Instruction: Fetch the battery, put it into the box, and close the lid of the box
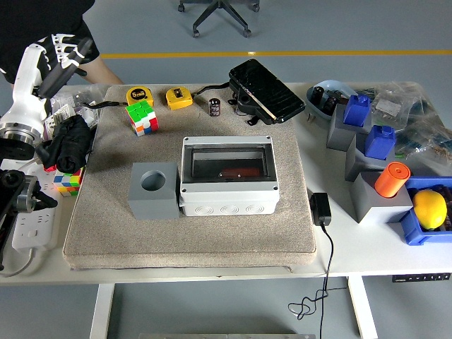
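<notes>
The grey box (227, 175) stands in the middle of the beige mat (191, 233) with its clear lid down; a dark flat object (236, 171) shows through the lid. A small black cylindrical battery (215, 106) stands upright on the mat behind the box, next to the yellow tape measure (179, 97). My left hand (62, 51) is raised at the far left edge, well away from the box and battery, with fingers closed around a long black object. The right arm is out of view.
A grey block with a round hole (153, 189) touches the box's left side. A Rubik's cube (141, 116), a second tape measure (139, 95) and a black device (266, 90) lie behind. Bins, an orange cylinder (392, 179) and a lemon (429, 208) stand right. A person's arm (106, 69) shows top left.
</notes>
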Robot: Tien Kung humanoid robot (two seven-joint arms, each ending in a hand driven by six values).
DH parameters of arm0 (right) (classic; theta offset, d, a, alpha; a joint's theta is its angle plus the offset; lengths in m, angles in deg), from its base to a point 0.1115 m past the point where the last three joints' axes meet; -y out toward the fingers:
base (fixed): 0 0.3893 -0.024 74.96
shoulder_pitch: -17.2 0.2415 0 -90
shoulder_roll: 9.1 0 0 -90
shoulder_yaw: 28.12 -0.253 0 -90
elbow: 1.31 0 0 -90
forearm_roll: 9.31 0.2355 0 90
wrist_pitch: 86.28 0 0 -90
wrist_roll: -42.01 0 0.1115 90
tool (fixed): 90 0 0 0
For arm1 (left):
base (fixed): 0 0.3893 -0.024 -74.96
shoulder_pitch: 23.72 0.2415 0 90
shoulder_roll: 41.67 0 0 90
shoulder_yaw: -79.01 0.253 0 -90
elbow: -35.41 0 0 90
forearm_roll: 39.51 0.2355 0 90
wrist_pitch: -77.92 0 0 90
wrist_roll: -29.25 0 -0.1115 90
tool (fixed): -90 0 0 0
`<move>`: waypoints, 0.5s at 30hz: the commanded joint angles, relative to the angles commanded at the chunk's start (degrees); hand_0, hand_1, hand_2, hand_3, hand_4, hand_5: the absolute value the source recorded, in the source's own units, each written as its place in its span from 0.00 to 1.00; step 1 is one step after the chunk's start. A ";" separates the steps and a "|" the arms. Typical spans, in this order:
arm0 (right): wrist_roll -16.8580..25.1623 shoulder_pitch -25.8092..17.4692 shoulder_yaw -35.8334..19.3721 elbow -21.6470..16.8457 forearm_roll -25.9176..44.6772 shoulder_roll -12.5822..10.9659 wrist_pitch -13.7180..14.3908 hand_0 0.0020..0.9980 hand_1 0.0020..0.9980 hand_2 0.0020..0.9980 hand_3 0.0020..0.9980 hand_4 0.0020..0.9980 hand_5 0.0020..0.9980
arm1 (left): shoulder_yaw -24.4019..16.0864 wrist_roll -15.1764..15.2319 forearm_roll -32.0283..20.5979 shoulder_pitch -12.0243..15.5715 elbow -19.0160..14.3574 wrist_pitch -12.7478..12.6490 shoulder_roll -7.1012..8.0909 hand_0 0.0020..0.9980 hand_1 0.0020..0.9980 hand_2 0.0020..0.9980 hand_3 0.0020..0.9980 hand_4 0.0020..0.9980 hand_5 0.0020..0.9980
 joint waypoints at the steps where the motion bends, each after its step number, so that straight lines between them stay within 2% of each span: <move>1: -0.09 0.05 0.10 0.01 -0.01 -0.01 -0.05 0.60 0.59 0.57 0.52 0.92 0.45 | -0.65 -0.11 0.32 0.21 0.17 0.07 0.09 0.40 0.54 0.55 0.58 1.00 0.68; 6: -0.41 1.05 0.64 -0.06 0.00 -0.18 -0.28 0.60 0.59 0.57 0.52 0.92 0.45 | -1.73 -0.34 0.25 0.63 0.67 0.31 0.33 0.40 0.54 0.55 0.57 1.00 0.65; 11: -0.29 1.69 0.52 -0.42 -0.77 -0.93 -0.21 0.60 0.59 0.57 0.52 0.92 0.45 | -0.73 0.80 -1.24 1.03 0.85 0.90 1.70 0.39 0.54 0.54 0.57 1.00 0.64; 15: -0.40 0.71 1.12 -0.12 -0.46 -0.76 -0.22 0.60 0.59 0.57 0.52 0.93 0.45 | -1.38 1.22 -1.81 2.04 0.66 1.29 1.54 0.40 0.53 0.54 0.57 1.00 0.64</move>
